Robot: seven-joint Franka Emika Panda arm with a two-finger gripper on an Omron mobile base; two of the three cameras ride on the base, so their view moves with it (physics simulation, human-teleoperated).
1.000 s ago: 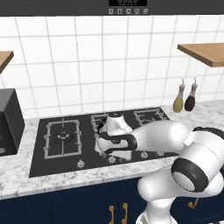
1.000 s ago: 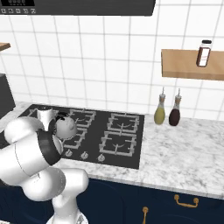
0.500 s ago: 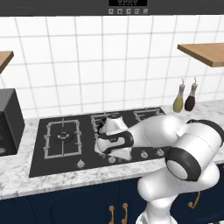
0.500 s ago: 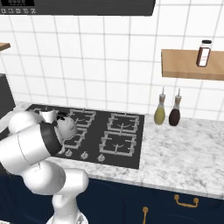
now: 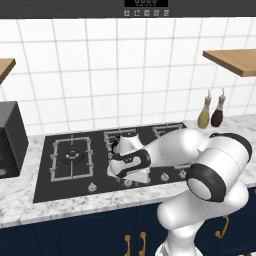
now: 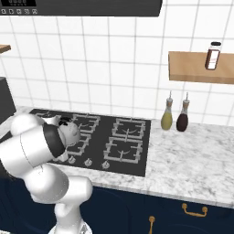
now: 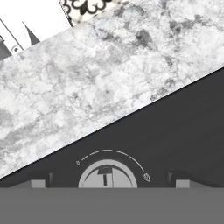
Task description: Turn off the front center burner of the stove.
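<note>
The stove [image 5: 45, 190] is a black glass cooktop with grey grates and a front row of silver knobs. In the hand view a silver knob [image 7: 107, 176] lies directly below my gripper [image 7: 109, 183], which is open, with a dark fingertip [image 7: 38, 183] standing clear of the knob on either side. In the left base view my hand covers the near half of the middle grate, just above that knob [image 5: 127, 183]. A corner of the front center burner's grate [image 6: 83, 144] shows beside my wrist in the right base view.
The marble counter [image 7: 109, 74] runs along the stove's front edge. Two bottles [image 5: 203, 116] [image 5: 218, 112] stand to the right of the cooktop under a wooden shelf [image 5: 235, 62]. A black appliance [image 5: 10, 140] sits to the left.
My hand has sunk a little toward the front knob row and the elbow has risen. Nothing on the stove has moved.
</note>
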